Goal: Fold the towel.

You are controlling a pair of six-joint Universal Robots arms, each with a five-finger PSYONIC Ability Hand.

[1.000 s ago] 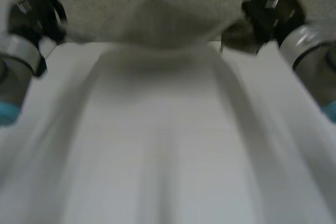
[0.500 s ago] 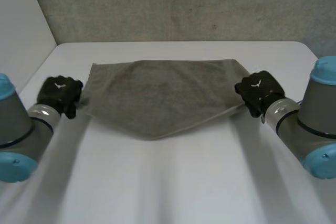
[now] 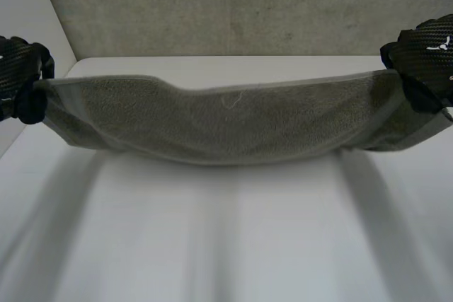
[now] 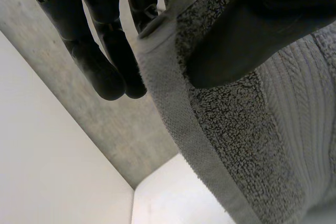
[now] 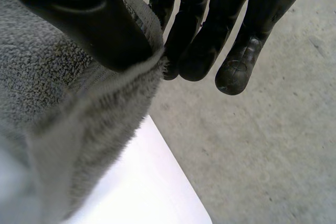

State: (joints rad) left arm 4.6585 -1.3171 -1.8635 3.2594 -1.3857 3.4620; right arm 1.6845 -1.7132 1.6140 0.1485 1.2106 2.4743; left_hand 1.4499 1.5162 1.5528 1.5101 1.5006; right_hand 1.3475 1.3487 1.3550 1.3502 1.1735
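Black left hand is pinching a towel corner between thumb and fingers; right hand is pinching the opposite corner likewise. Between them the grey terry towel is hanging stretched, sagging mid-span, above the table. Step judged: lift-and-spread. Next move is calling for level lowering without slackening either pinch.

The left hand pinches a grey terry towel near its hemmed edge. The thumb presses on the looped pile on the near side, and the dark fingers reach down behind the cloth. A flat woven band runs along the towel's edge, with ribbed weave beside the pile. Beyond the towel are a rough grey wall, a white side panel and a corner of the white table.
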